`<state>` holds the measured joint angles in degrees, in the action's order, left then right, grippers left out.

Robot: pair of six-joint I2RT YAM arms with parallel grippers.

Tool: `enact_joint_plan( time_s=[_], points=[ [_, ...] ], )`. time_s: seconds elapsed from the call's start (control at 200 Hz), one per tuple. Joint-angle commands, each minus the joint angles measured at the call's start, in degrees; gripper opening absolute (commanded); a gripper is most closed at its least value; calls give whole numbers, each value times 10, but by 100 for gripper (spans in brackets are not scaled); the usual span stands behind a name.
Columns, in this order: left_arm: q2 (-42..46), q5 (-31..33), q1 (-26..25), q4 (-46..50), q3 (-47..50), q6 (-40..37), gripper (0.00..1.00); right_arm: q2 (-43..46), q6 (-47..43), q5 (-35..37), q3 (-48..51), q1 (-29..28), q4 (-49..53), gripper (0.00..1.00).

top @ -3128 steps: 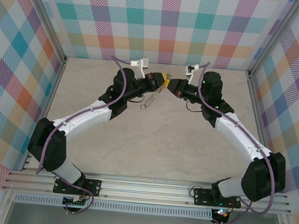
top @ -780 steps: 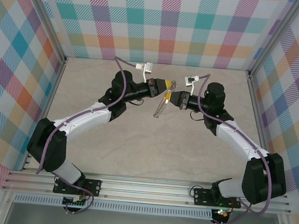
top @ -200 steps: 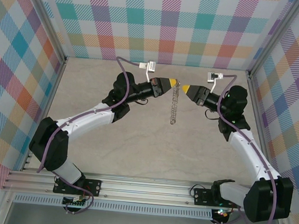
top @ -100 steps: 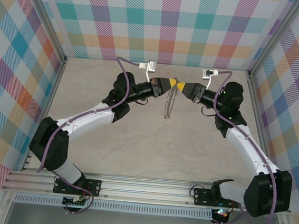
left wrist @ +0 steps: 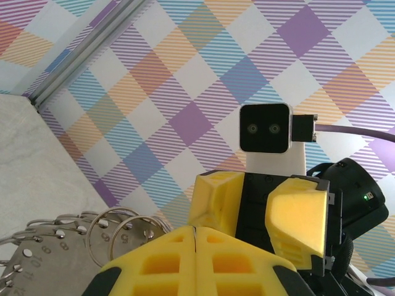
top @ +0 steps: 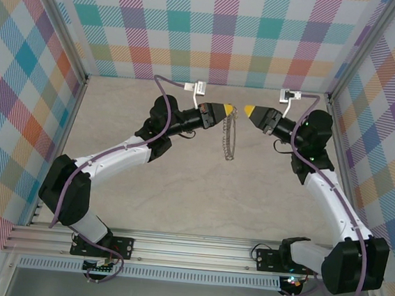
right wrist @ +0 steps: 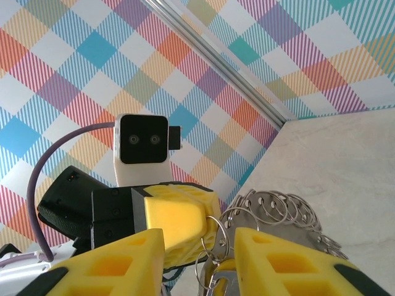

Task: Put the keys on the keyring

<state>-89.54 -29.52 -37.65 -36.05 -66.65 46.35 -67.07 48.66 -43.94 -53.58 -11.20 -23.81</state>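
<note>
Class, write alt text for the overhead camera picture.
Seen from above, the left hand holds a stiff silver keyring that hangs over the pale table. The right hand points toward it from close by, not touching.

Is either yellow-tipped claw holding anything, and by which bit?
The left tool pinches the keyring by its upper end; the rest dangles. The right tool is open, holding nothing.

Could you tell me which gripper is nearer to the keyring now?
Left. The left gripper is shut on the keyring, which hangs from its fingertips. The right gripper sits beside it, jaws parted, across a small gap.
</note>
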Motion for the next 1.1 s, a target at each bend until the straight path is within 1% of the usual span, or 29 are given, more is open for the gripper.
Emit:
enact_joint_plan(
  time_s=[0.0, 0.28, 0.56, 0.855, 0.915, 0.995, 1.095],
  points=[
    [12, -11, -8, -35, -19, 2, 0, -13, 6, -6, 3, 1, -19, 31],
    [11, -10, -7, -37, -20, 4, 0, -35, 15, -11, -1, -19, -36, 27],
    [9, -10, -8, -37, -21, 5, 0, -47, 10, -14, -12, -40, -36, 26],
    [9, -9, -9, -37, -23, 5, 0, -57, 12, -12, -14, -49, -41, 22],
    [9, -9, -10, -37, -23, 5, 0, -56, 12, -14, -14, -49, -43, 24],
    [9, -9, -10, -36, -22, 5, 0, -47, 0, -9, -15, -47, -28, 34],
    [11, -9, -10, -34, -23, 5, 0, -28, -16, 2, -15, -40, -4, 35]
  ],
)
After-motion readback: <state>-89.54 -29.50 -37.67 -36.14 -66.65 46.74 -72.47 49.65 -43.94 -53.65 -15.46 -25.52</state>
